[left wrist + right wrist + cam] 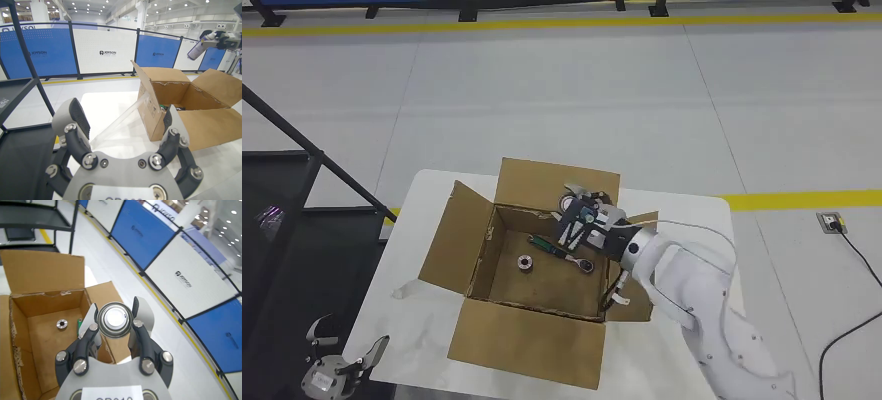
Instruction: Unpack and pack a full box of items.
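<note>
Right end effector [115,306] grips spray can [114,321] above box [47,302] holding ring [61,324] and wrench [557,252]; left end effector [122,108] gapes.

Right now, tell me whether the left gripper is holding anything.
No, the left gripper is open, with nothing between its fingers.

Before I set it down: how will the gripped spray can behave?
The spray can looks like a smooth metal cylinder, so it could slip in the right gripper and likely rolls if laid flat. Tall and narrow, it may tip if stood upright.
</note>
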{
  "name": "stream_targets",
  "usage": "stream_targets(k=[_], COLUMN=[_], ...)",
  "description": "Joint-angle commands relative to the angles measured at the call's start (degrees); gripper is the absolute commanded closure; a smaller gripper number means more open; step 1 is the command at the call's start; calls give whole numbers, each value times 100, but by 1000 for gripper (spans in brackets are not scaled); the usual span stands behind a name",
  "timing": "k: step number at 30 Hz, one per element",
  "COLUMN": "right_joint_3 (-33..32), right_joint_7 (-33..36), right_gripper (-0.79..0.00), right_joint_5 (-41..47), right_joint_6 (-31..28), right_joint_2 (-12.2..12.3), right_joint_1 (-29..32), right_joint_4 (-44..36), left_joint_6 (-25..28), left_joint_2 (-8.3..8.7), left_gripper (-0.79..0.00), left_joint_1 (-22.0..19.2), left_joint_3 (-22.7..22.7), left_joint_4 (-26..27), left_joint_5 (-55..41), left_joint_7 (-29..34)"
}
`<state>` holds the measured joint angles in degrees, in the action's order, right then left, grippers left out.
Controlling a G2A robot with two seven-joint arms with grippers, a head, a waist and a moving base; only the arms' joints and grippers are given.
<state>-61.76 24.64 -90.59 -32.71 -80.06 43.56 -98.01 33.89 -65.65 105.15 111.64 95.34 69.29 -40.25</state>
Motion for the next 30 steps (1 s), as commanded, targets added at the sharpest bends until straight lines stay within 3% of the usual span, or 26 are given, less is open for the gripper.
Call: stream_targets(k=[1, 8, 11, 18, 27, 28, 30], right_joint_3=[272, 906, 1077, 1612, 1792, 1813, 1819], right_joint_7=[-21, -811, -1012, -603, 24, 124, 160], right_gripper=[0, 0, 0, 0, 0, -18, -209], right_joint_5=[358, 1231, 1385, 1421, 1562, 1537, 1580], right_joint_6=[-142, -916, -940, -740, -717, -712, -718], right_joint_2=[-63, -250, -327, -559, -679, -685, -698], right_joint_1=[-253, -774, -940, -1352, -1561, -1573, -1578], right_joint_4=[682, 2498, 3109, 4007, 4373, 4394, 4394], left_joint_6=[0, 0, 0, 0, 0, 0, 0], left_joint_2=[0, 0, 0, 0, 0, 0, 0], left_gripper=[-785, -785, -785, -785, -785, -785, -785], left_joint_1=[0, 0, 0, 0, 0, 0, 0], left_joint_3=[0, 0, 0, 0, 0, 0, 0], left_joint_4=[0, 0, 0, 0, 0, 0, 0], left_joint_5=[0, 0, 0, 0, 0, 0, 0], left_joint_7=[0, 0, 0, 0, 0, 0, 0])
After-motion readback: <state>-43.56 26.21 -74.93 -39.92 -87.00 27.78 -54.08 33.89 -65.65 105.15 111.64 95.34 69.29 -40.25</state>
